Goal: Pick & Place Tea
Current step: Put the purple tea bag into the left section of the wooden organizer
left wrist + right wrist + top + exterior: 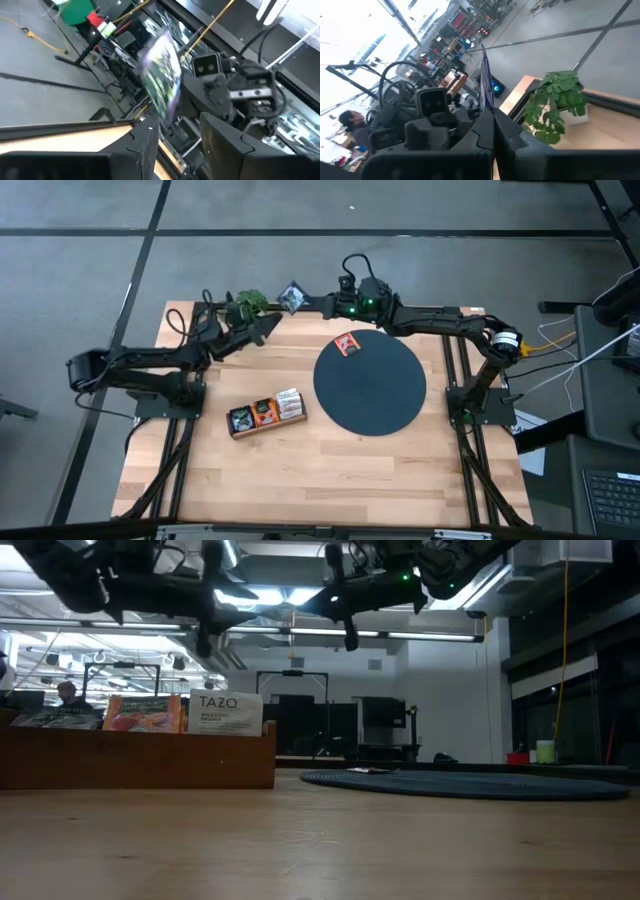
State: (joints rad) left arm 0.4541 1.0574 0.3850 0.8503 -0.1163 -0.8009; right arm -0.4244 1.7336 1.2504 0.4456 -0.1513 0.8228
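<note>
Seen from above, both dark arms meet over the far edge of the light wooden table (pixel 330 480), at about eleven o'clock from the big dark round disc (pixel 370 382).

The right gripper (pixel 312 303) is closed on a small dark blue-black square tea sachet (pixel 292 297) and holds it in the air, beyond the table's far edge. In the right wrist view this sachet (pixel 486 82) stands on its edge, pinched between the two dark fingers (pixel 485 130), which are pressed together.

The left gripper (pixel 272 323) points toward the same sachet from about eight o'clock of it. In the left wrist view its two fingers (pixel 145 140) stand apart with a clear gap, and the sachet (pixel 161 80) is in front of them and blurred; I cannot tell whether they touch it. So the left gripper holds nothing that I can see.

One small red-orange tea sachet (pixel 347 344) lies flat on the disc, near its rim at about eleven o'clock.

The long wooden compartment tray (pixel 266 414) lies on the table at about nine o'clock from the disc, a little apart from it. Dark, orange and white sachets stand upright in it. In the low view a white sachet (pixel 225 713) in the tray shows the word TAZO.

A small green leafy plant (pixel 250 301) stands at the far edge of the table, just beside the left gripper.
</note>
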